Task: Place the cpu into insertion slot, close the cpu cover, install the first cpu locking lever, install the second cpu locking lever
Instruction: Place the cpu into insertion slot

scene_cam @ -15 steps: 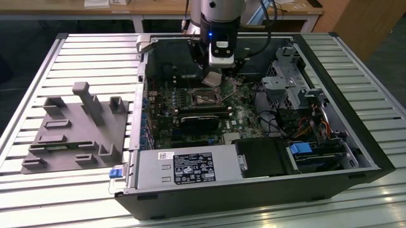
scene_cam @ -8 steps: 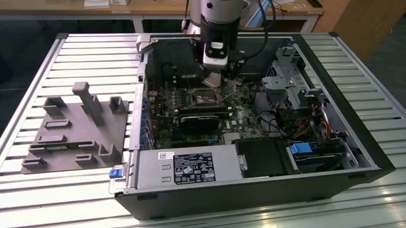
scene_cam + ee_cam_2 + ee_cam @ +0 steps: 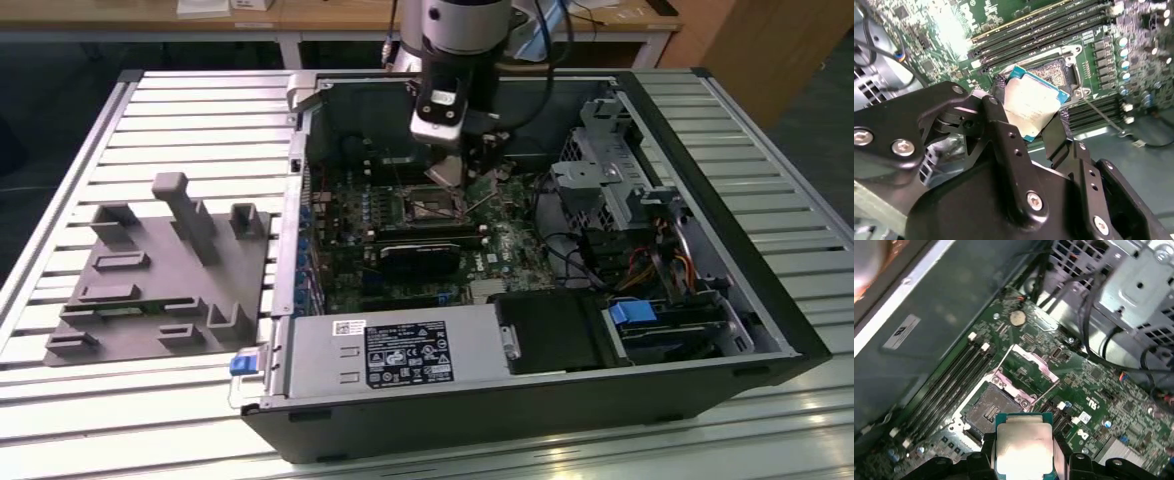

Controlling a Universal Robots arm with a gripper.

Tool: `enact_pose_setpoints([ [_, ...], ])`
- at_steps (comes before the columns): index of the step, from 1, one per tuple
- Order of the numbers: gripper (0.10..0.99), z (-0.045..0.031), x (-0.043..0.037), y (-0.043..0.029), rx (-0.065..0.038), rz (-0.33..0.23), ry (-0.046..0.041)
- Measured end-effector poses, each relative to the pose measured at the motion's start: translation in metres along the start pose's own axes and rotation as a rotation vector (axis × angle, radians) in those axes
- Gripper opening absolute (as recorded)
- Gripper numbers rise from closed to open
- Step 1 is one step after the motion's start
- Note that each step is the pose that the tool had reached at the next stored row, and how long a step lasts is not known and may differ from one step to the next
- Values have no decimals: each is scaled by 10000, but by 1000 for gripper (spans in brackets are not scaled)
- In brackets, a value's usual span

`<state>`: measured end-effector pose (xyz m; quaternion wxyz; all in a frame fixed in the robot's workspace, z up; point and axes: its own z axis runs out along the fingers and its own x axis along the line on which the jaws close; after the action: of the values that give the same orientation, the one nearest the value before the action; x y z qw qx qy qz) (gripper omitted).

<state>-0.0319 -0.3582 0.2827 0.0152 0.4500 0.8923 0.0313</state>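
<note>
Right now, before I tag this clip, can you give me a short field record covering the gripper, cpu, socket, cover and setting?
gripper: shut on the cpu, with a finger on each of two opposite edges
cpu: held clear of the green board, close to the insertion slot, not seated
insertion slot: empty, dark centre exposed
cpu cover: swung open, standing up beside the slot
setting: open computer case lying on a slatted table
</note>
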Motion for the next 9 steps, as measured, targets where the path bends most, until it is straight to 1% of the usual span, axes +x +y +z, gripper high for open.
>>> enact_pose_setpoints([
  [9, 537, 44, 0, -3, -2, 1631, -114],
])
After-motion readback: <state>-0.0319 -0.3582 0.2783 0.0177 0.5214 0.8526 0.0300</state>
